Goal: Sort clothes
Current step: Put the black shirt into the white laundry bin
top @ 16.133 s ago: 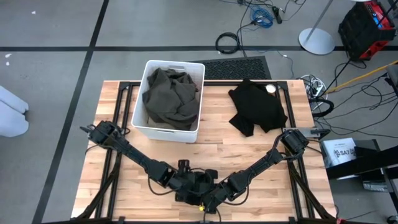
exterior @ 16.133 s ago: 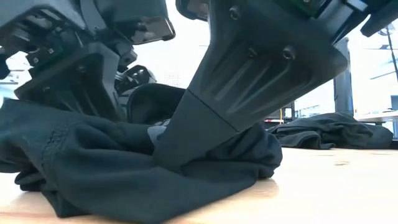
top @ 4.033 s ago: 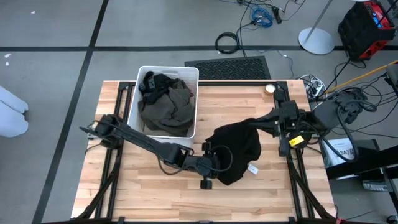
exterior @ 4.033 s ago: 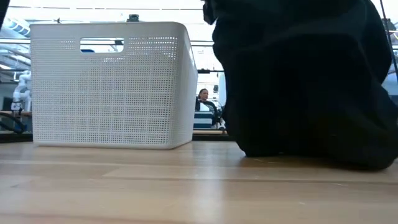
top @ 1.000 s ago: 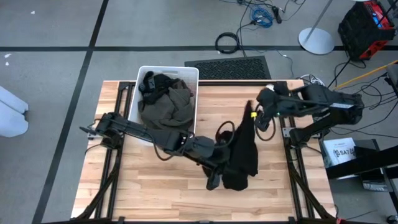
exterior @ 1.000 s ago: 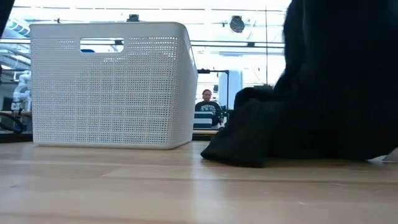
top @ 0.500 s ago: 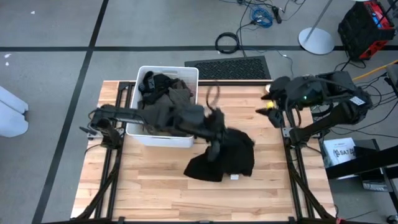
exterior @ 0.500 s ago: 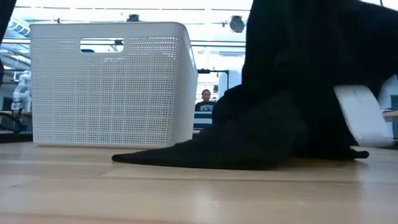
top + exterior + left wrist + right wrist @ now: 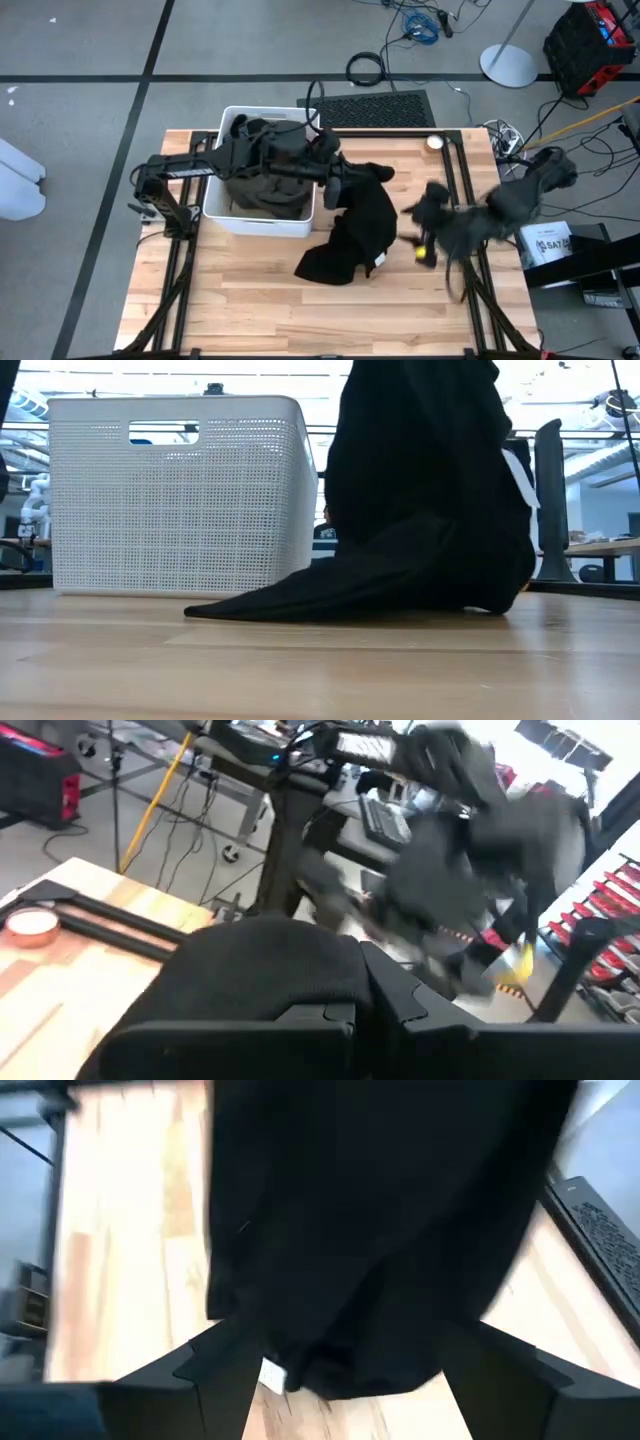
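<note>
The wooden table (image 9: pixel 250 300) stands on a grey floor with cables (image 9: pixel 420 25) at the top of the high view. A white bin (image 9: pixel 215 205) sits in the table's upper left part, with dark olive clothes (image 9: pixel 265 185) in it.

The left gripper (image 9: pixel 335 180), just beside the bin's right edge, is closed on a black garment (image 9: pixel 355 230). The garment hangs from it and runs diagonally down-left, its lower end lying on the table (a white tag shows there). The right gripper (image 9: pixel 425 215) is right of the garment, apart from it, with fingers spread wide. The lower part of the table is bare wood.
</note>
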Tool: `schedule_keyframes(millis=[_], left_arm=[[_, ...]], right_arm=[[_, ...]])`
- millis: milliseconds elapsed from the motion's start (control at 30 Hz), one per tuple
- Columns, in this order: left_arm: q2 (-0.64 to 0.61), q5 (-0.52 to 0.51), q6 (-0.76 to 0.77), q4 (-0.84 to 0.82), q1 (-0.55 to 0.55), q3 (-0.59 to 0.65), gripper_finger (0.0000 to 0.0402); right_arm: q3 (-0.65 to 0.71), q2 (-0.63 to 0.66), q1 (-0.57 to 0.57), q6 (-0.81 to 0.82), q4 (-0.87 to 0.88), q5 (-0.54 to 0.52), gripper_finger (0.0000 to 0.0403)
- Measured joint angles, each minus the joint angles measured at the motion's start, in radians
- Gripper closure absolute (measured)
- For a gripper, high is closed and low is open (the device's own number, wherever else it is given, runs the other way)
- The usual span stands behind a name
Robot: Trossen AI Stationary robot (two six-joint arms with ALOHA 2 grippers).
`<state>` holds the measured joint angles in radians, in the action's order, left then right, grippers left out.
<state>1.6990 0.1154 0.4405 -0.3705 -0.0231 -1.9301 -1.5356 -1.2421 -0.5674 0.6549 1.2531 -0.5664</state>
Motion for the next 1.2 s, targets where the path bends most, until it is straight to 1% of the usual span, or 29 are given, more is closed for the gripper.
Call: schedule_keyframes(millis=[100,167,233,367,433,533,700,800,900,1000,1133,1200], left_arm=[[0.001,0.001,0.000,-0.017,-0.025,0.000,0.0398],[0.001,0.000,0.000,-0.021,-0.043,0.000,0.0398],[0.001,0.000,0.000,-0.024,-0.057,0.000,0.0398],[0.001,0.008,0.000,-0.028,-0.074,0.000,0.0398],[0.001,0.009,0.000,-0.037,-0.079,0.000,0.0398],[0.001,0.009,0.000,-0.037,-0.090,0.000,0.0398],[0.001,0.009,0.001,-0.041,-0.111,0.000,0.0398],[0.001,0.009,0.000,-0.040,-0.122,0.000,0.0398],[0.001,0.009,0.000,-0.041,-0.135,0.000,0.0398],[0.001,0.009,0.000,-0.048,-0.142,0.000,0.0398],[0.001,0.013,-0.004,-0.076,-0.146,0.000,0.0398],[0.001,0.014,-0.009,-0.090,-0.149,0.000,0.0398]], right_arm=[[0.173,-0.001,-0.110,0.101,-0.110,-0.109,0.0131],[0.297,-0.003,-0.175,0.182,-0.229,-0.188,0.0131],[0.423,-0.018,-0.227,0.222,-0.411,-0.263,0.0131],[0.644,-0.101,-0.270,0.247,-0.832,-0.350,0.0131],[0.713,-0.171,-0.276,0.254,-1.004,-0.375,0.0131],[0.734,-0.287,-0.285,0.267,-1.109,-0.376,0.0131],[0.676,-0.430,-0.320,0.360,-1.112,-0.348,0.0140],[0.645,-0.512,-0.332,0.406,-1.109,-0.372,0.0154],[0.618,-0.593,-0.330,0.434,-1.068,-0.382,0.0170],[0.570,-0.640,-0.322,0.450,-0.961,-0.373,0.0188],[0.480,-0.644,-0.316,0.511,-0.739,-0.379,0.0205],[0.459,-0.644,-0.308,0.575,-0.623,-0.391,0.0210]])
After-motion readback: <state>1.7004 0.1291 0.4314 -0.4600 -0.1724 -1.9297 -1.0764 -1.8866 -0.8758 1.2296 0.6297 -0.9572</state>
